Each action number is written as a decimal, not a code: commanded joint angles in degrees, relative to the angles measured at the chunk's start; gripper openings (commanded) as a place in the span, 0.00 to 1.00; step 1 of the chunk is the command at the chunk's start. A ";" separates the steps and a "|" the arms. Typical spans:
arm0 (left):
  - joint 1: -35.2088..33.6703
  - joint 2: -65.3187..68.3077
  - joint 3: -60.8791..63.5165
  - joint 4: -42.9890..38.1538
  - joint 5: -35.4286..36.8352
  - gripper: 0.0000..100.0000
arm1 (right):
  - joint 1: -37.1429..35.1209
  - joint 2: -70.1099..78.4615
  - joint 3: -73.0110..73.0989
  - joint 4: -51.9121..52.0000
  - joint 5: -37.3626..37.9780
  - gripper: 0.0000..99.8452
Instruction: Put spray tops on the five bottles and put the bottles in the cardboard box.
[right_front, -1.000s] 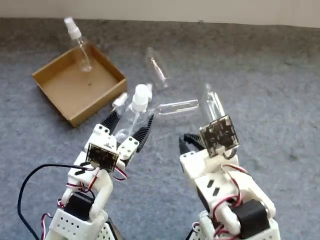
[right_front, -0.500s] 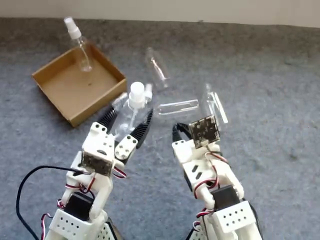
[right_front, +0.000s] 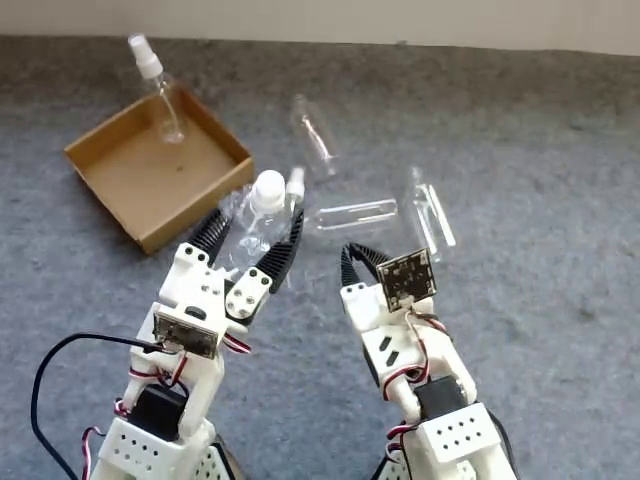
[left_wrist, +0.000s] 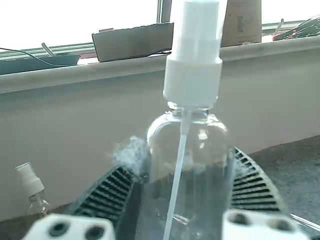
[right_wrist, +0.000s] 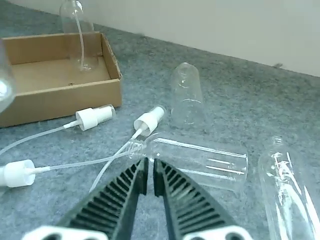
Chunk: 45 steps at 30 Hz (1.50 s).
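**Grey carpet** (right_front: 540, 150): covers the table and bears everything listed.

**Cardboard box** (right_front: 112, 196): shallow, open-topped, and the landmark for this entry. The right wrist view adds the outer face of its front wall (right_wrist: 60, 102).

**Left gripper** (right_front: 260, 217): just off the box's near corner, jaws clamped on either side of the capped bottle. The left wrist view (left_wrist: 182, 170) shows both ribbed black pads pressed against the clear wall.

**Right gripper** (right_front: 355, 258): well apart from the box, on the far side of the left gripper. The right wrist view (right_wrist: 150, 165) shows its jaws drawn together to a sliver, with nothing between them.

**Capped bottle** (right_front: 250, 225): clear, held beside the box, not in it. The left wrist view (left_wrist: 187, 165) adds a white top seated on the neck and a thin tube running down inside.

**Boxed bottle** (right_front: 165, 100): upright against the box's far wall, white top on. The right wrist view (right_wrist: 76, 30) adds its inner tube.

**Bare bottles**, three, clear, no tops, all outside the box:
- first (right_front: 313, 135), (right_wrist: 186, 95), nearest the box's far corner
- second (right_front: 352, 213), (right_wrist: 200, 160), on its side, beyond the capped bottle
- third (right_front: 430, 215), (right_wrist: 290, 190), farthest from the box

**Loose spray tops**, white, on the carpet. The high view gives one (right_front: 295, 180). The right wrist view makes out three, each with a trailing tube:
- one (right_wrist: 95, 116) just off the box's front wall
- one (right_wrist: 149, 120) at the second bottle's mouth
- one (right_wrist: 17, 173) nearer that camera
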 joint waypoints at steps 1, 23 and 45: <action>-0.84 -0.92 1.19 -1.41 0.26 0.10 | 0.57 -0.48 3.03 -5.05 0.18 0.02; -4.35 -0.84 -4.44 7.82 0.53 0.10 | -0.84 -9.01 -9.71 12.26 -6.15 0.02; -4.26 7.25 -21.41 14.42 0.70 0.10 | -9.98 -23.08 -3.21 16.48 -6.15 0.02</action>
